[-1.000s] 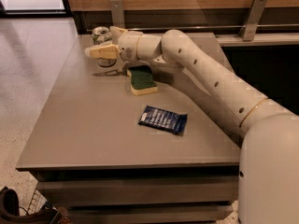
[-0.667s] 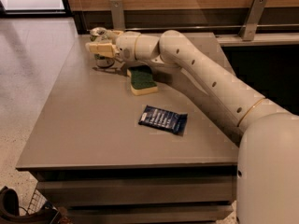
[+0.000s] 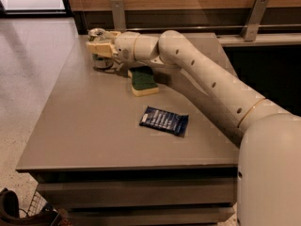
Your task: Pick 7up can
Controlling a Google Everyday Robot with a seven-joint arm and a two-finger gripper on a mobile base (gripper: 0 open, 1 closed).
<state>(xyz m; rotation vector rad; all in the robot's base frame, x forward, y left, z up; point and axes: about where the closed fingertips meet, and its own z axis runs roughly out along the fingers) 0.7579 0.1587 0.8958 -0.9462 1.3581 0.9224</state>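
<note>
The 7up can (image 3: 100,63) stands upright at the far left corner of the grey table (image 3: 94,126); its silver top shows above the gripper and its green-marked lower body below it. My gripper (image 3: 97,41) reaches in from the right at can height, closed, with one cream finger (image 3: 99,49) across the can's front and the other behind it, so the can sits between the jaws. The can's base rests on the table. Its middle is hidden by the front finger.
A green-and-yellow sponge (image 3: 143,81) lies just right of the can, under my forearm. A flat dark blue packet (image 3: 164,120) lies mid-table. A wooden wall with metal brackets (image 3: 254,15) runs behind the table. The table's left edge drops to the floor.
My gripper has moved a little left and farther along the table, closing on the can. The can has shifted slightly left; the sponge and packet have not moved.
</note>
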